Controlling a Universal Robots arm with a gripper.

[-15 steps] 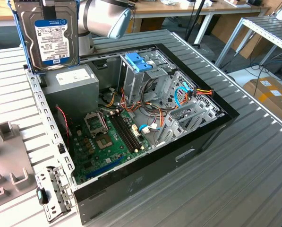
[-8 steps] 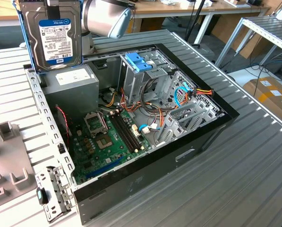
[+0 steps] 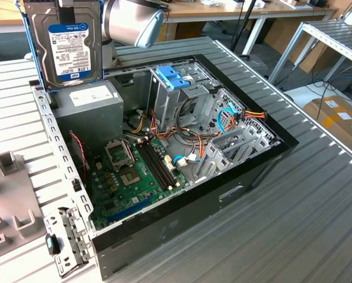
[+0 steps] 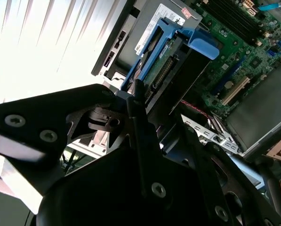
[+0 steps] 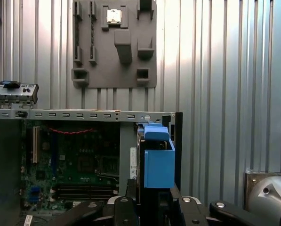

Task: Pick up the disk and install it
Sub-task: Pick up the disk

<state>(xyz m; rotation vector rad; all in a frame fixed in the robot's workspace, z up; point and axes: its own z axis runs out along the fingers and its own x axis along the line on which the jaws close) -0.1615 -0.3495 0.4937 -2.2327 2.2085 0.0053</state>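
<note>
So the gripper (image 5: 152,192) is clamped on the disk (image 3: 68,44) right now. In both wrist views the black fingers (image 4: 142,141) run up either side of it, and the disk sits edge-on between them, wrapped in its blue carrier (image 5: 158,162). The second wrist view catches the disk's green circuit-board side (image 4: 171,70) just past the fingertips. In the exterior view the disk hangs upright with its label facing the camera, at about 11 o'clock from the middle of the open case (image 3: 246,171). The arm (image 3: 134,20) is behind it at roughly 2 o'clock. Straight down at the disk's 6 o'clock is the grey power supply (image 3: 93,103). The disk's lower edge lines up with the box's top in the picture, and I honestly can't tell if there's a gap. Another blue bracket (image 3: 173,76) sits on the drive cage between 3 and 4 o'clock from the disk, well apart from it. The motherboard (image 3: 131,177) lies flat in the case at about 5 o'clock. Outside the case, on the ribbed metal table (image 3: 317,200), a grey fixture plate (image 3: 5,200) lies at about 7 o'clock.
</note>
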